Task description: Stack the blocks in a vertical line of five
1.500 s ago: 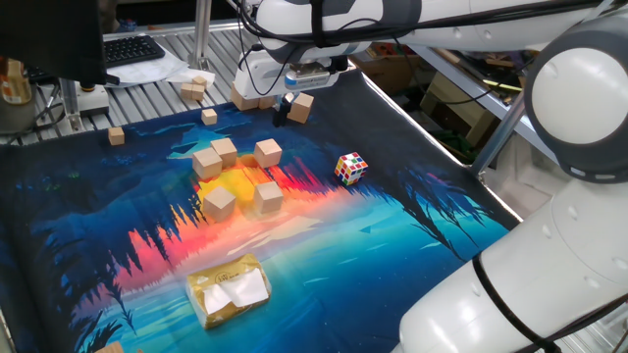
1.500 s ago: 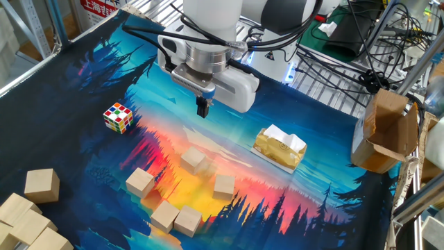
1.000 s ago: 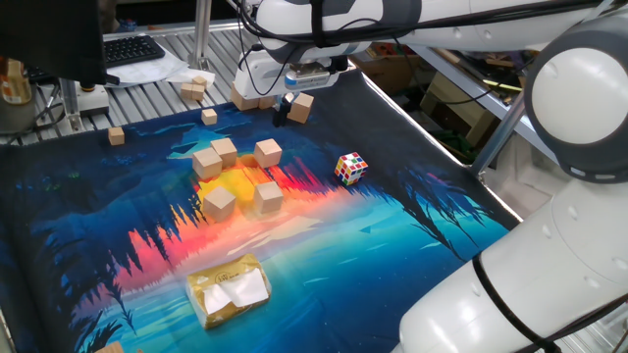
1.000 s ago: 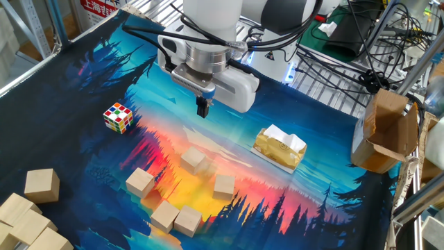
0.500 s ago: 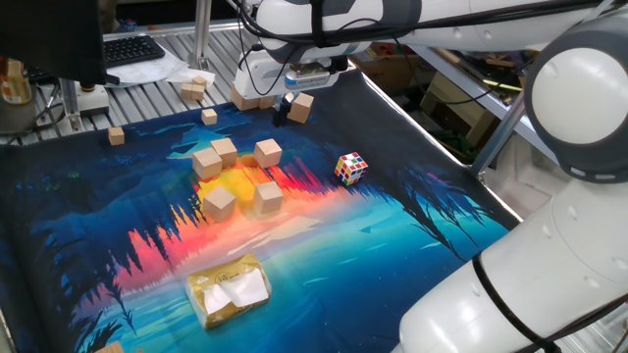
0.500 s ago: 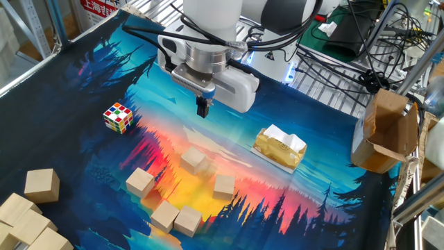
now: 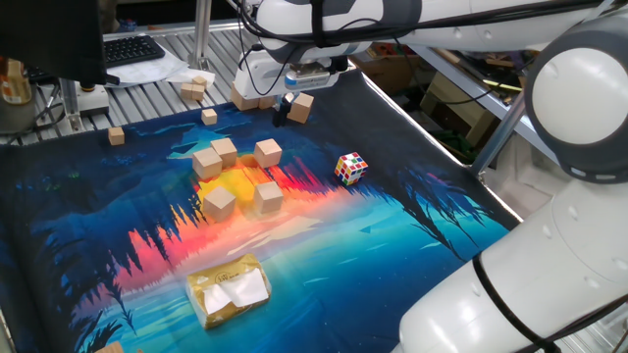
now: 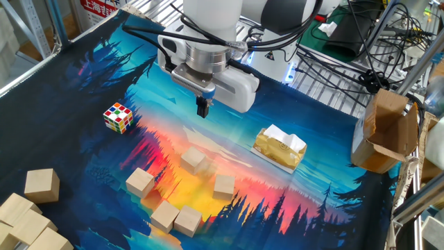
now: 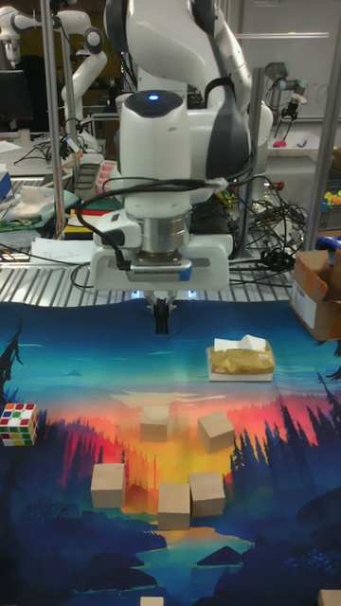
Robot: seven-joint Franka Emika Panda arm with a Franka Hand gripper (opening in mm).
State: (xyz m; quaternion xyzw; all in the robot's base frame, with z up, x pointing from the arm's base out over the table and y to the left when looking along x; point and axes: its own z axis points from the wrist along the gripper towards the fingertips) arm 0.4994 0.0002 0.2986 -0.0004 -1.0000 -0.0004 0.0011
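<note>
Several plain tan wooden blocks lie loose on the sunset-coloured part of the mat, none on top of another: one block (image 8: 193, 160), another block (image 8: 223, 185), a third block (image 8: 139, 182), and a touching pair (image 8: 176, 218). The same cluster (image 7: 235, 176) (image 9: 170, 464) shows in both remaining views. My gripper (image 8: 202, 111) (image 9: 162, 327) (image 7: 283, 110) hangs above the mat, beyond the cluster on the arm's side and apart from every block. Its black fingers are shut with nothing held.
A multicoloured puzzle cube (image 8: 118, 117) (image 7: 351, 168) sits beside the cluster. A yellow tissue pack (image 8: 279, 148) (image 9: 241, 360) lies on the mat. More tan cubes (image 8: 41, 185) (image 7: 300, 106) stand at the mat's edge, with small cubes (image 7: 117, 135) nearby. A cardboard box (image 8: 385, 132) stands on the mat's corner.
</note>
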